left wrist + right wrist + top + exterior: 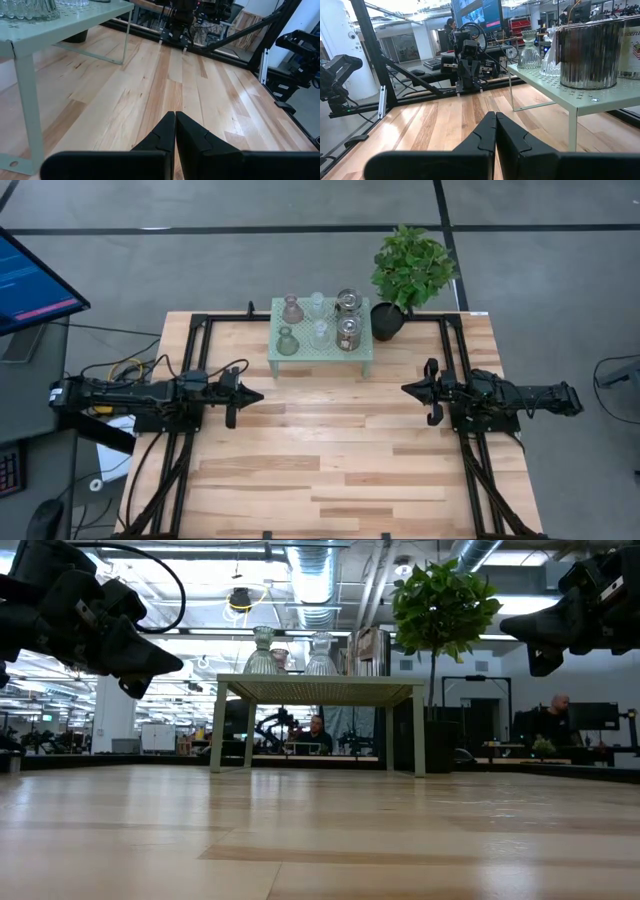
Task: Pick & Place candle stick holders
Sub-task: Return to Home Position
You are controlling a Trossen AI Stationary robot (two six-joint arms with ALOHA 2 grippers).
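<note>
From above, 6 candle stick holders [320,333] stand grouped on the mint-green stand [305,357] at the far edge of the pale wood table [330,470], beside a potted plant [410,265], with the left gripper [255,395] and right gripper [408,389] hovering well apart at either side. At table height, a workshop with ceiling ducts [315,580] and 2 people [316,730] shows behind. Both wrist cameras show fingers [162,135] pressed together above the planks.
</note>
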